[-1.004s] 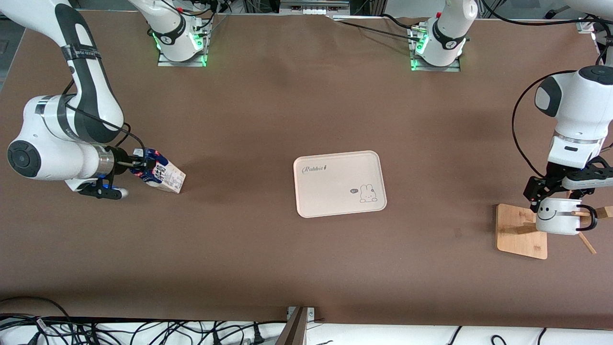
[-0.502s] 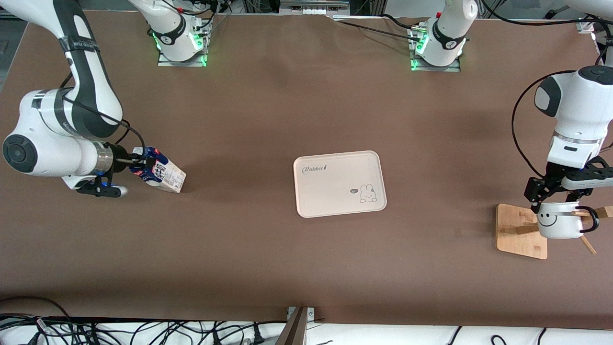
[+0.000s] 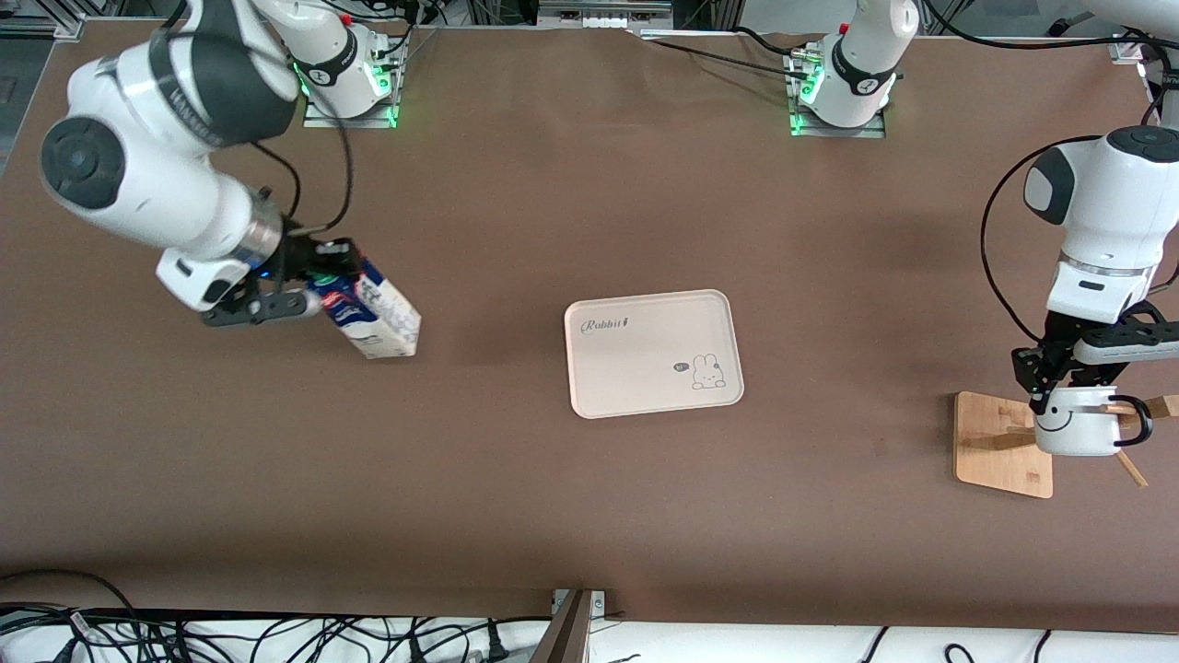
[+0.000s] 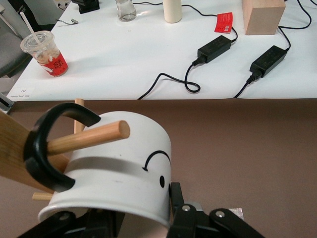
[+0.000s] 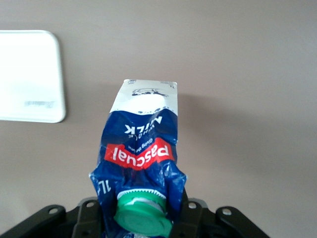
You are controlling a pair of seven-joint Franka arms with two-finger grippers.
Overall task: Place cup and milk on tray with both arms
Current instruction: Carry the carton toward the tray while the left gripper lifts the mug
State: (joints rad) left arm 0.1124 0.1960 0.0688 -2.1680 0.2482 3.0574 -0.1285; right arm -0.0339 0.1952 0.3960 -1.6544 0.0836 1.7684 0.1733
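The cream tray point(image 3: 652, 353) with "Rabbit" lettering lies at the table's middle; its corner also shows in the right wrist view point(image 5: 29, 74). My right gripper point(image 3: 318, 276) is shut on the gable top of the milk carton point(image 3: 382, 322) and holds it tilted in the air over the table, between the right arm's end and the tray. In the right wrist view the milk point(image 5: 141, 148) shows its green cap point(image 5: 142, 213) between the jaws of my right gripper point(image 5: 141, 218). My left gripper point(image 3: 1068, 382) is closing on the white smiley cup point(image 3: 1073, 428). The cup point(image 4: 119, 173) hangs by its black handle point(image 4: 42, 148) on a wooden peg point(image 4: 89, 138).
The wooden rack base point(image 3: 999, 447) stands at the left arm's end of the table, under the cup. Cables point(image 3: 276, 635) run along the table's front edge. Off the table, a white bench holds a drink cup point(image 4: 44, 52), power adapters point(image 4: 214, 47) and a wooden block point(image 4: 262, 15).
My right arm has lifted the milk off the table and swung it up and toward the tray. My left gripper and the cup have barely shifted on the peg.
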